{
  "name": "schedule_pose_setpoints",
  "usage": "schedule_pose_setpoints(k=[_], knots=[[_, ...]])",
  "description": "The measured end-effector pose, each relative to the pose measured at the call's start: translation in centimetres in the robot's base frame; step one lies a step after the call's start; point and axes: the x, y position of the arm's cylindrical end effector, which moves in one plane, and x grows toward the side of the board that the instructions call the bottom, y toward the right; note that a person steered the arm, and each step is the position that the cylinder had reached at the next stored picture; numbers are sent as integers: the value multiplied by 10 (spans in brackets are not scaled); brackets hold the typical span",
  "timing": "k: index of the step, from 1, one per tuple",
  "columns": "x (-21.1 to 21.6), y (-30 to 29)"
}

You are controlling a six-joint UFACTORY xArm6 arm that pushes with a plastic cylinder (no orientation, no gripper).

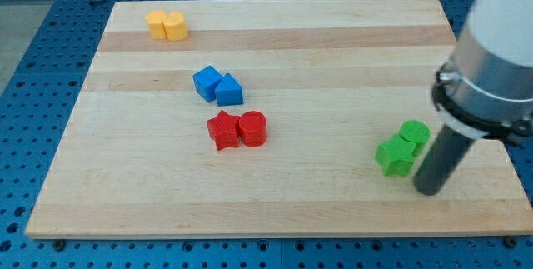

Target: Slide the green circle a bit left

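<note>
Green circle (414,132): we find it near the board's right edge, lying flat, touching the green star on its lower-left side.
Green star (394,156): it sits just below and to the left of the green circle, right in the path of a leftward slide.
Our tip (429,191): it rests on the wooden board (275,211) below and slightly right of the green circle, just beside the green star's right edge; we cannot tell whether it touches either block.
Jaws: we carry none, only a straight dark rod, so nothing is apart or clamped.
Step in hand: we judge this the approach, with the push not yet begun, since our tip stands lower than the green circle and not on its right flank.
Next move: we need our tip up along the green circle's right side, level with its middle, then a short steady push toward the view's left.
Caution: the green star will likely be carried along or will turn the green circle aside, so we keep the stroke brief.
Other blocks: the red pair (238,129), blue pair (218,85) and yellow pair (166,25) lie well apart to the left of the green circle, out of this push.
</note>
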Motion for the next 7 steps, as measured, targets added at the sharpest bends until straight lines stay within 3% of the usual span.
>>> schedule_pose_setpoints(k=[2,4,7], knots=[[-20,49],[-61,49],[-64,35]])
